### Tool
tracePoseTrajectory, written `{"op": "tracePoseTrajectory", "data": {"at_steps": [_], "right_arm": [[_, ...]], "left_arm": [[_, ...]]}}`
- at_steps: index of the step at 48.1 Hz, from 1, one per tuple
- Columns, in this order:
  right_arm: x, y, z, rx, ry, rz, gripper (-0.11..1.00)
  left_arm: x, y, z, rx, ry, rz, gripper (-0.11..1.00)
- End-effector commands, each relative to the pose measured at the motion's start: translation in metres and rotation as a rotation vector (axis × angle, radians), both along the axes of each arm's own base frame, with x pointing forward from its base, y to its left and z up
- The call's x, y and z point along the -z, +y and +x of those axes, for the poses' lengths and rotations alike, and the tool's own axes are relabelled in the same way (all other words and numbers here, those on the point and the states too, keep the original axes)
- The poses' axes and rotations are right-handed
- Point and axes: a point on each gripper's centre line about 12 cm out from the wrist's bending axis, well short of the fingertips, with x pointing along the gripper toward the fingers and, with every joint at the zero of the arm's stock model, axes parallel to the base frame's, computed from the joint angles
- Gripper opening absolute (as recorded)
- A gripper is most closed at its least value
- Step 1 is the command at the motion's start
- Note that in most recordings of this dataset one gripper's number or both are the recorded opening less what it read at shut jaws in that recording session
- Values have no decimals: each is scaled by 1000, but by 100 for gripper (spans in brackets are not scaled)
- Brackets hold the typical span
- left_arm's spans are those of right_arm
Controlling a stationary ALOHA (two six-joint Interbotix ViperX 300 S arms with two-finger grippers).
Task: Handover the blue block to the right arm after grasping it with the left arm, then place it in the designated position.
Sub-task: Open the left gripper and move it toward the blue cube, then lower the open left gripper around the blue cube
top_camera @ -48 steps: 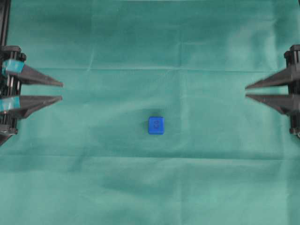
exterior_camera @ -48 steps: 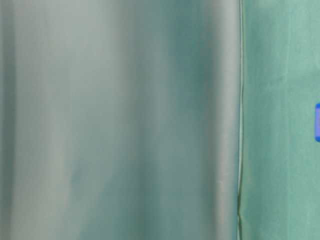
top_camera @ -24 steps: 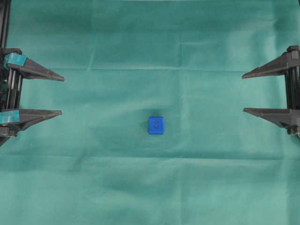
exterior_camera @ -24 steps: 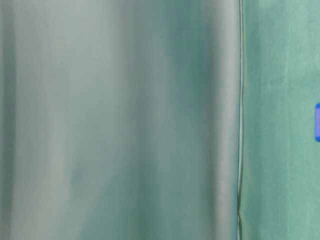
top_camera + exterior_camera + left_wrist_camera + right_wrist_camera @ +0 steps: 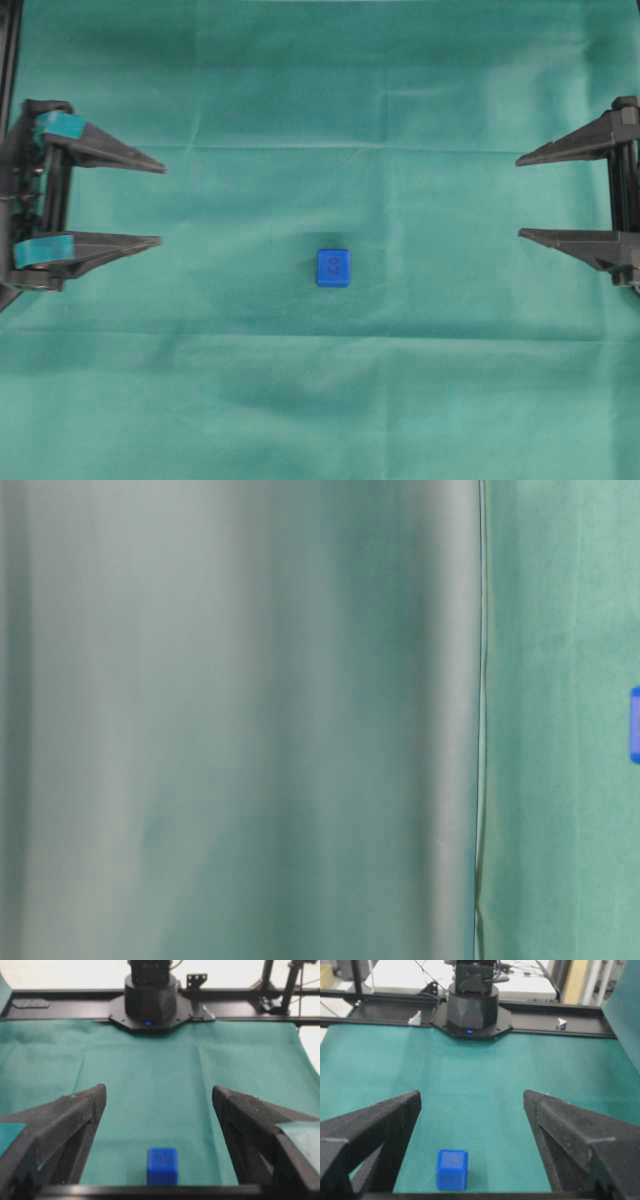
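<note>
Blue block sits alone mid-cloth — left hand and right hand both spread wide, well apart from it.

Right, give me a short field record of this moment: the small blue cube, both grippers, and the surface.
block: small bright blue cube, resting on the cloth near the middle, a dark mark on top, untouched
left gripper: teal-taped black fingers, open, empty, apart from the cube on its left side
right gripper: plain black fingers, open, empty, apart from the cube on its right side
surface: creased green cloth
placement marks: none that I can make out
task stage: grasp not yet made
</note>
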Motion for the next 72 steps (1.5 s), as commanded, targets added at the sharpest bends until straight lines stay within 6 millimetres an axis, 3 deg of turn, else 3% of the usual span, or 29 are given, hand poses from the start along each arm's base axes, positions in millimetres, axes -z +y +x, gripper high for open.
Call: {"op": "tracePoseTrajectory", "data": {"at_steps": [1,33,55,72], "right_arm": [[-11,-1,3,3,-31,-2,94],[-9,-1,5,5,-18,-2,94],[-8,-1,5,3,-12,-2,94],[-7,-1,5,3,-11,-2,94]], "left_arm": [[-16,0,15,1,-31,4,100],[-30,-2,119,-1,20,5,100],[-32,-2,134,-6,154,-7,100],[-29,-2,156,-6,509,8,100]]}}
